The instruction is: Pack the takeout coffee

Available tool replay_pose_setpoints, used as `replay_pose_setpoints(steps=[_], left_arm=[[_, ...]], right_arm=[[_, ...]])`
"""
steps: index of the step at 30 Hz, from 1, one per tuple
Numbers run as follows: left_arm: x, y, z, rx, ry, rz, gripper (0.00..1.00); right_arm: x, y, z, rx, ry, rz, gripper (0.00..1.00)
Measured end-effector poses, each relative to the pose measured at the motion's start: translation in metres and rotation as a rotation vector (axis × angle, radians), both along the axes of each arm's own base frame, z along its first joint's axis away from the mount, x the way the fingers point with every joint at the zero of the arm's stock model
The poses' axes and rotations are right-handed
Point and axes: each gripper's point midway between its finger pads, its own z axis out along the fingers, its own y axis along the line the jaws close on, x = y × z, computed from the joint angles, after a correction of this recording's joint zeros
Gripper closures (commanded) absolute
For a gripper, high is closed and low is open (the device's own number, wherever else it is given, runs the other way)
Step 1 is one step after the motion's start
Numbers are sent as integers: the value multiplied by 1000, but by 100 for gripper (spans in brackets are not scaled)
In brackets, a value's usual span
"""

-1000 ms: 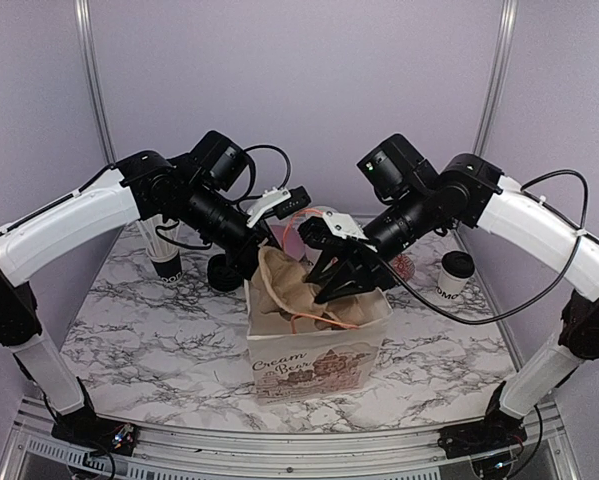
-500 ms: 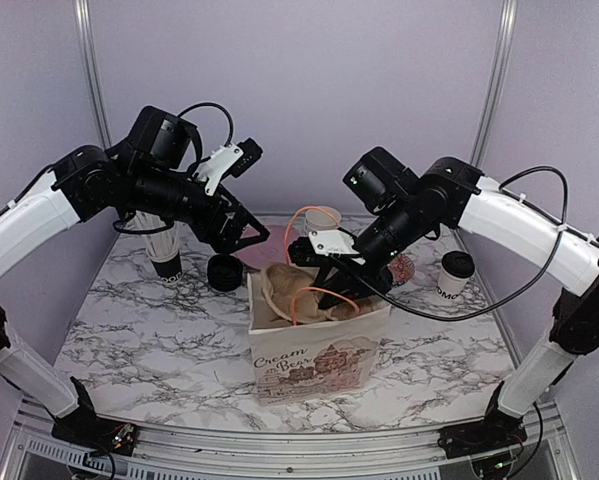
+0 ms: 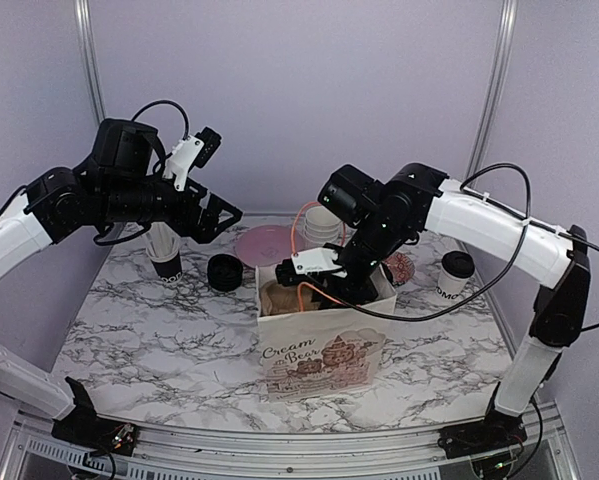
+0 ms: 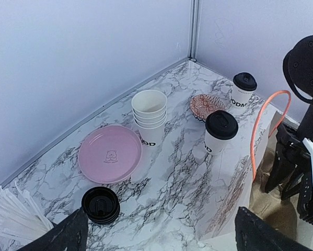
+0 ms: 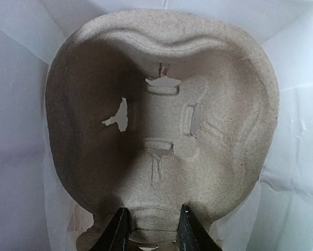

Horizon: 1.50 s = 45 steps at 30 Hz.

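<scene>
As seen from above, the left claw [image 3: 221, 215] hung high over the left side of the table [image 3: 149, 330], jaws spread wide and holding nothing. Below and just beyond it stood a black cup of straws [image 3: 164, 255], a stack of black lids [image 3: 223, 271] and a pink plate [image 3: 264, 243]. The right claw [image 3: 322, 285] was down inside the open top of the paper bag [image 3: 324, 345]; how its jaws stood could not be told from there. One lidded coffee cup [image 3: 456, 276] stood upright on the table well to that claw's right, outside the bag, with a red patterned dish [image 3: 404, 266] between.

From the left wrist, the left claw's fingers [image 4: 61, 238] sat far apart at the bottom corners, with nothing between them. Ahead of the claw lay the plate and lids, and further ahead a stack of lidless white cups [image 4: 150, 116]. A second coffee cup [image 4: 220, 130] stood ahead and to the right, just beside the bag's wall — outside it — and the lidded coffee cup [image 4: 243, 90] stood beyond that, near the back corner.

From the right wrist, the right claw [image 5: 152, 230] was closed to a narrow gap on the narrow middle of a cardboard cup tray [image 5: 161, 104] — the tray lay against the bag's white inside.
</scene>
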Motion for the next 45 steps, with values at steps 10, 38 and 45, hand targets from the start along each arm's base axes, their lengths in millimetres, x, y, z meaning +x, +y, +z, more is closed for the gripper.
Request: replay_pose_setpoints(steps=[10, 38, 45], left_arm=[[1, 5, -11, 1, 3, 14, 1], [-39, -30, -22, -76, 97, -286, 1], [-51, -62, -41, -57, 159, -403, 5]], right_arm=[[-4, 2, -43, -128, 58, 13, 69], [-12, 1, 44, 66, -63, 18, 38], [5, -17, 86, 203, -60, -7, 36]])
